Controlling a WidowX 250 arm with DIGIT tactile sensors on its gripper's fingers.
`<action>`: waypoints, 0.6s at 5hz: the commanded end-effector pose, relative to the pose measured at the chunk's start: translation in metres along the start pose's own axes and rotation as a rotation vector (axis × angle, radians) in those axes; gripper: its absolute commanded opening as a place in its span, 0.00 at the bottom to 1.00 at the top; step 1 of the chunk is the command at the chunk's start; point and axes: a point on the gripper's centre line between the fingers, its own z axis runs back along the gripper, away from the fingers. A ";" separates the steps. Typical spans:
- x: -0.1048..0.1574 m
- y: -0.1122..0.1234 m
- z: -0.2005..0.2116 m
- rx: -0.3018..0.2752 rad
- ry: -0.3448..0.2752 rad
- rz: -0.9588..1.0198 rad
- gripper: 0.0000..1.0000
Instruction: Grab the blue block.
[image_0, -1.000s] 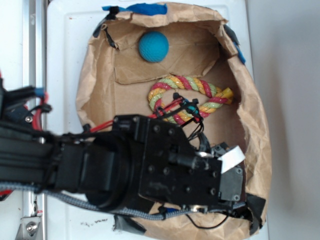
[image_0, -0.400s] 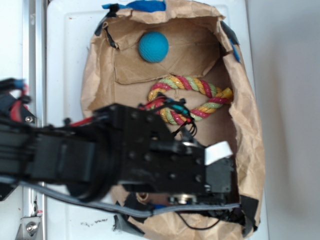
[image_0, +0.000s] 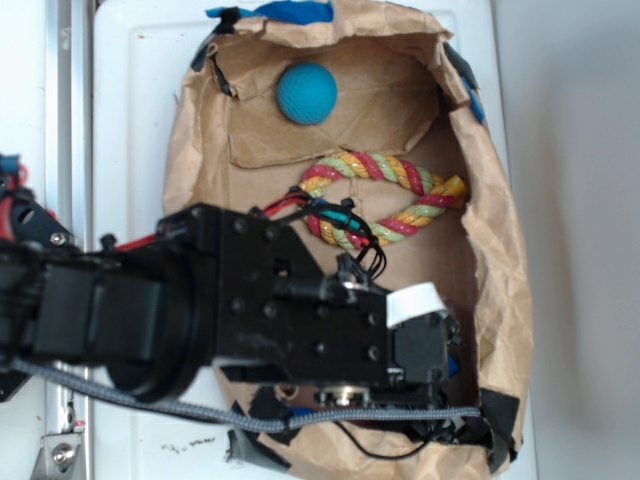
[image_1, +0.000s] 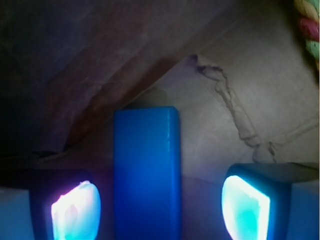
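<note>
2 fingertips (image_1: 75, 210) of the gripper (image_1: 160, 205) stand wide apart, holding nothing; the block (image_1: 146, 170) lies between them, nearer the left. Closing off-centre could twist it loose.

The exterior view was bright and evenly lit, and the white counter (image_0: 140, 110) looked almost washed out. The black arm (image_0: 200, 310) was slightly soft, and its dark surfaces showed little detail. The paper bag (image_0: 500, 250) threw only faint shadows inside. The wrist view was dim, with deep shadow in the upper left corner. There the two fingers (image_1: 75, 212) glowed with strong cyan and pink glare and were out of focus. The blue block (image_1: 146, 175) looked oversaturated, with soft edges.
</note>
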 end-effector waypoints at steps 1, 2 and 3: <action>0.004 -0.028 -0.010 -0.003 -0.024 -0.038 1.00; -0.002 -0.038 -0.026 0.026 -0.027 -0.073 1.00; -0.001 -0.036 -0.032 0.051 0.003 -0.092 1.00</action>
